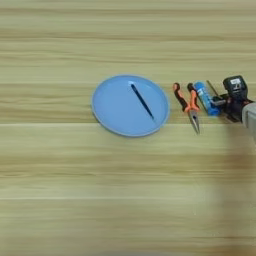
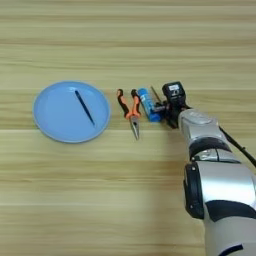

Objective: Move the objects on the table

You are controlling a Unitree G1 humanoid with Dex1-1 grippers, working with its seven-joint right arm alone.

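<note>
Centrally on the wooden table [image 1: 60, 200] lies the round light-blue plate [image 1: 112, 107], the only container in sight; inside it rests a thin black stick [image 1: 142, 101], lying diagonally from upper left to lower right across the plate's right half, its lower end close to the rim; nothing else sits in the plate.

To the plate's right, near it but apart from it, lie the orange-handled pliers [image 1: 188, 103], handles pointing away from the robot and the metal nose pointing toward it; just beside the pliers on their right is the blue cylinder with white label patch, tilted a little, its lighter blue end at the far side; a thin amber-handled screwdriver [image 2: 156, 94] shows only as a short slanted sliver between the cylinder and the gripper, the rest of it hidden.

Coming up from the bottom right of the right eye view, the silver forearm [image 2: 215, 180] reaches to the right gripper [image 2: 166, 107], whose black body stands just to the right of the blue cylinder; one dark finger extends to the cylinder's lower right side and seems to touch it; whether the fingers are spread or closed, and whether they hold the cylinder or the screwdriver, cannot be told from either view.
</note>
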